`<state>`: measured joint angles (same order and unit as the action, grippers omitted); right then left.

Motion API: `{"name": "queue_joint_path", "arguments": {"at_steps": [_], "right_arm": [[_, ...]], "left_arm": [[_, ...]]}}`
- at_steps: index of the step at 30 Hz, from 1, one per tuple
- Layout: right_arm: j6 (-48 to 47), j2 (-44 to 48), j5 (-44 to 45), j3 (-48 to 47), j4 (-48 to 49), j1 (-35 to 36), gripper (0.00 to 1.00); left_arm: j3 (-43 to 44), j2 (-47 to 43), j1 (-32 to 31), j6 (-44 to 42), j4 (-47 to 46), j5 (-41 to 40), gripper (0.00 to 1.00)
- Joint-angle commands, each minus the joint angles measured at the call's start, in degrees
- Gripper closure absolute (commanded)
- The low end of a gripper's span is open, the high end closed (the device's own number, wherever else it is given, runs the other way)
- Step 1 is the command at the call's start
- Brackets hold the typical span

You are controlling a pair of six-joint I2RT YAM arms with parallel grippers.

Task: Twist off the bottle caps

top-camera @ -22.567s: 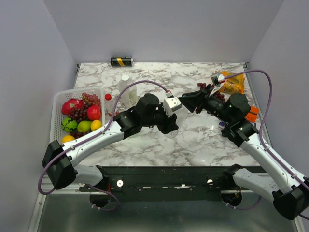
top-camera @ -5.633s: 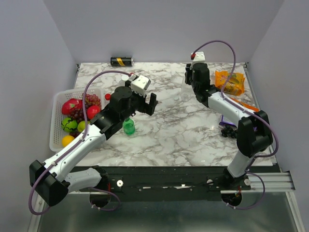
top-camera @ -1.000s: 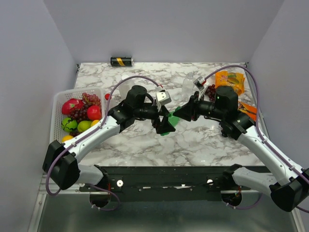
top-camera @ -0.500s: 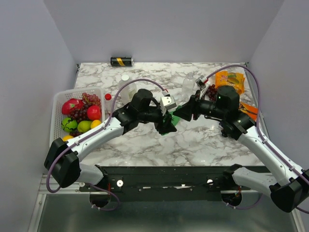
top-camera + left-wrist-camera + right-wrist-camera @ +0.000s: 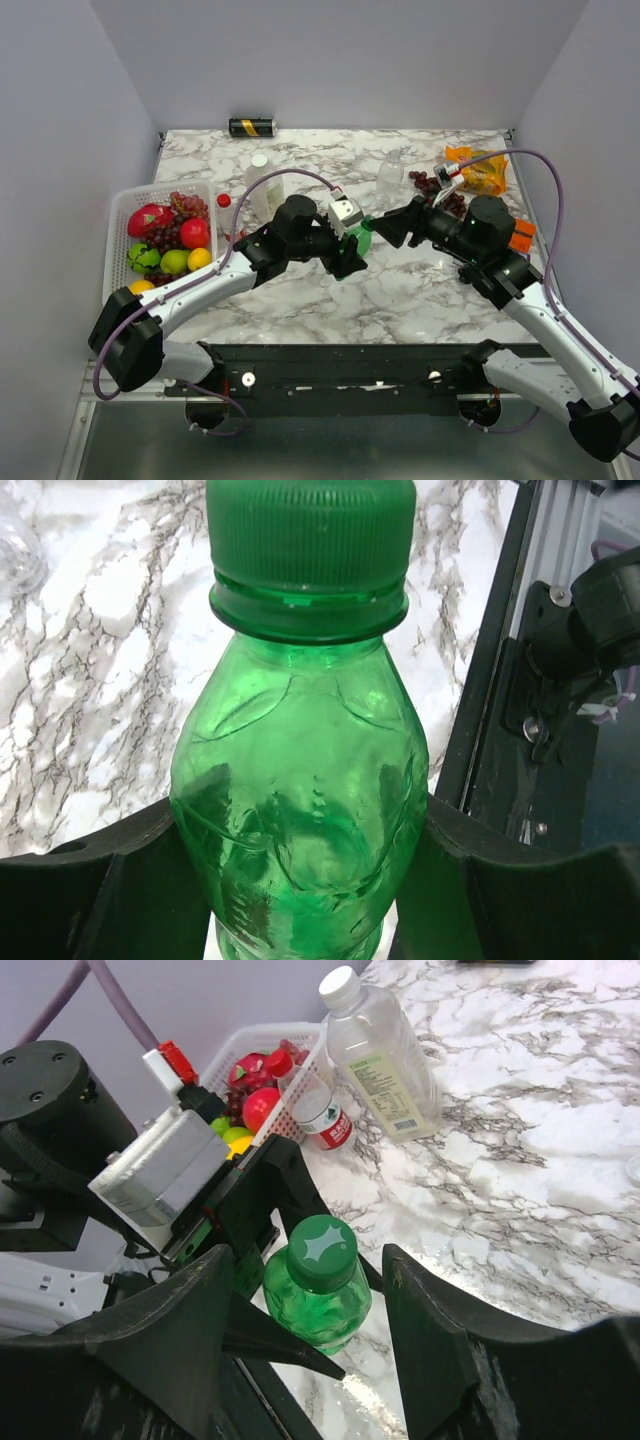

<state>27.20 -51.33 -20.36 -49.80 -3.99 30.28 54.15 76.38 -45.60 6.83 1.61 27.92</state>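
The left gripper (image 5: 300, 825) is clamped on the body of the green bottle (image 5: 300, 730) and holds it above the middle of the bench (image 5: 420, 290). The right gripper (image 5: 310, 1305) is spread, with one finger on either side of the cap (image 5: 322, 1245) and neither touching it. Close squarely on the ribbed cap wall only, centred on the axis, before turning. Maintain a firm body grip to resist rotation. The bottle's long axis runs between the two grippers, cap end toward the right edge.
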Motion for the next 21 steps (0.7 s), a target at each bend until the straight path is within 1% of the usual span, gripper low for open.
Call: {"name": "queue_joint_path", "arguments": {"at_steps": [1,3,4,8,11,14,15,17,18,19,21], "right_arm": [[2.1,-2.4,-0.8,0.6,3.4,0.0,0.33],[2.7,-3.1,-1.6,0.7,3.5,0.0,0.33],[2.8,-3.7,-2.2,0.7,5.5,0.0,0.33],[3.6,-4.8,-3.4,0.9,7.2,0.0,0.36],[4.3,-5.3,-4.6,1.8,9.5,0.0,0.40],[4.8,-5.5,-5.9,2.6,11.7,0.0,0.53],[4.9,-6.0,-6.4,2.7,11.8,0.0,0.62],[5.3,-6.5,-8.3,2.6,12.4,0.0,0.68],[5.4,-6.8,-8.9,3.1,12.9,0.0,0.75],[5.5,-6.8,-9.7,3.5,13.6,0.0,0.78],[4.9,-6.5,-11.2,4.4,15.7,0.0,0.82]], "left_arm": [[-0.1,-2.6,-0.5,1.4,-4.0,-2.2,0.72],[0.0,-2.5,-0.5,1.4,-3.6,-2.3,0.72],[0.1,-2.5,-0.5,1.3,-3.5,-2.3,0.72],[0.2,-2.4,-0.5,1.1,-3.3,-2.3,0.73],[0.3,-2.4,-0.5,0.9,-3.0,-2.2,0.72],[0.4,-2.6,-0.5,0.5,-2.8,-1.8,0.72],[0.4,-2.6,-0.6,0.4,-2.8,-1.7,0.73],[0.5,-3.0,-0.5,0.1,-2.7,-1.1,0.72],[0.7,-3.2,-0.5,-0.1,-2.4,-1.1,0.72],[0.8,-3.3,-0.3,-0.4,-2.3,-1.0,0.73],[1.1,-3.8,0.3,-1.8,-1.9,2.7,0.73]]}}
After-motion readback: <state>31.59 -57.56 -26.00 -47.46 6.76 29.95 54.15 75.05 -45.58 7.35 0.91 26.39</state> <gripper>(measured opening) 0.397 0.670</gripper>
